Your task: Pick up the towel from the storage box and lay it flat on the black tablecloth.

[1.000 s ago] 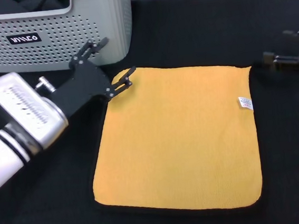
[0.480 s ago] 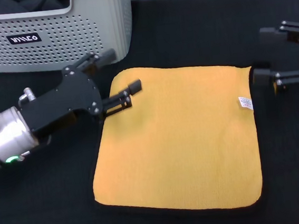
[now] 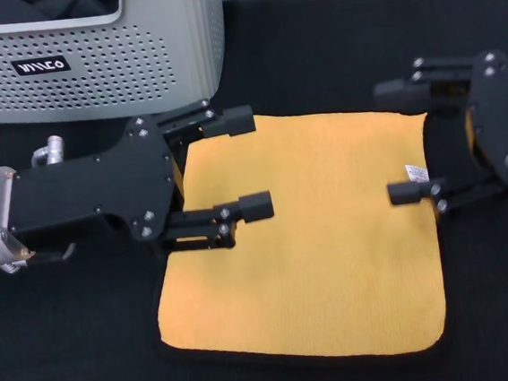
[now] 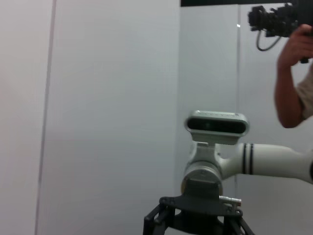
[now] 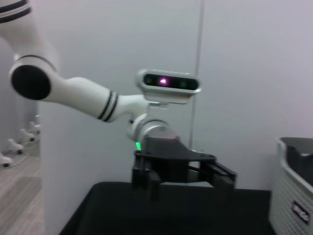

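Towel flat on cloth, both claws released.
Towel, yellow face up, white tag, lies spread on tablecloth beside box. Left claw and right claw gape over its edges, empty. Risk: a low finger snagging and rucking it. Box label has white lettering.

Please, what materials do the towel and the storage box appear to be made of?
The towel looks like soft fabric, perhaps microfibre: matte, finely napped orange face, dark stitched trim, small white tag. The storage box looks like moulded plastic: light grey, smooth, rigid walls with regular rows of small holes.
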You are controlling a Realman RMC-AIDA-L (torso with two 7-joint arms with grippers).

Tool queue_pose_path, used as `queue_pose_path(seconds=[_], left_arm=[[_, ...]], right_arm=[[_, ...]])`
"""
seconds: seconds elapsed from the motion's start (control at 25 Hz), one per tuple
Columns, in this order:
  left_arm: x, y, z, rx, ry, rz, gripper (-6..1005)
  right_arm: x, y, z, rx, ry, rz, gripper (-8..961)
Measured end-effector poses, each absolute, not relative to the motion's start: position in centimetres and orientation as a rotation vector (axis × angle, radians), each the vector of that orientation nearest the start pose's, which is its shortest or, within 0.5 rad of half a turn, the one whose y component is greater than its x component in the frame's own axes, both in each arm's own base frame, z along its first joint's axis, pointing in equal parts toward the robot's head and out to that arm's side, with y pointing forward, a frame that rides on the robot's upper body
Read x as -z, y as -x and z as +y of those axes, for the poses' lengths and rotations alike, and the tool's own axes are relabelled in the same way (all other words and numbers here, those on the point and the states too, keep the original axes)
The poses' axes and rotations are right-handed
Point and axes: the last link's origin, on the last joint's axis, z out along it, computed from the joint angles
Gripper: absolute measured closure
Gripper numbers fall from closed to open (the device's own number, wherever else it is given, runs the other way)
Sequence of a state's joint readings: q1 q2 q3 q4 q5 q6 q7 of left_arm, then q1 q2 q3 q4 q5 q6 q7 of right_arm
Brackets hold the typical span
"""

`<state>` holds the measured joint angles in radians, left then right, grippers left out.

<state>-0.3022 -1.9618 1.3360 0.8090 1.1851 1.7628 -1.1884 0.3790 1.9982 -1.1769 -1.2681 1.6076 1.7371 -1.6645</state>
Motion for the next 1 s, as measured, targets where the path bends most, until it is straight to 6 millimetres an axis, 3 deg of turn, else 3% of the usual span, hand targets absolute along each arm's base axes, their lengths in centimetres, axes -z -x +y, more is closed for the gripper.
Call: queue_pose_path(seconds=[0.36,1.0], left_arm=[[-2.01,21.43,26.41,1.269,2.792,-0.075,182],[-2.0,21.35,26.29,1.268,2.793,-0.067,181]], right_arm=[[-4.6,-14.28,29.17,-0.827,2.989,-0.283,65],[-4.51,-14.53,29.16,-0.83,2.982,-0.269,65]])
